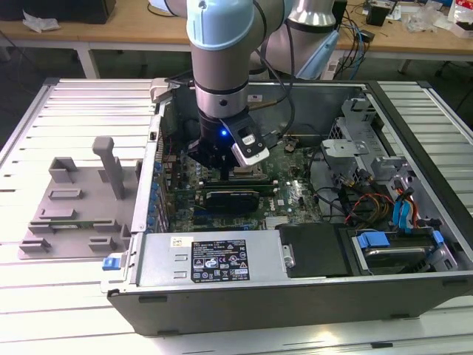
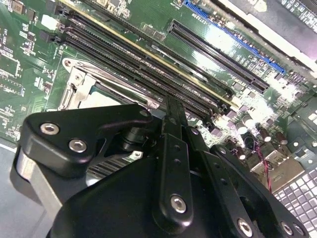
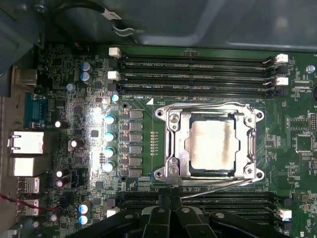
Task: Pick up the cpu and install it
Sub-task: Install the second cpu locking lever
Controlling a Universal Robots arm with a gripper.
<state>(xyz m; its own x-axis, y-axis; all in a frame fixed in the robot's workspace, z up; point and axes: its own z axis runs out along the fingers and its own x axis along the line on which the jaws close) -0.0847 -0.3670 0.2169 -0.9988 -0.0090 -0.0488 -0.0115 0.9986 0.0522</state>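
Already the cpu (image 3: pixel 212 145) lies in its socket (image 3: pixel 171 148), a light, stiff, fragile plate best held by its edges. The fingers (image 2: pixel 174 130) are shut on nothing.

A table (image 1: pixel 66 100) of pale ribbed metal slats carries everything here. Right under the gripper (image 1: pixel 222 159) lies an open computer case (image 1: pixel 295 288), resting flat on the slats with its side panel off. Well off to the exterior view's left of the gripper, beyond the case wall, a grey plastic tray (image 1: pixel 74 214) sits directly on the slats, with raised blocks and one upright post (image 1: pixel 112 168) standing from it.
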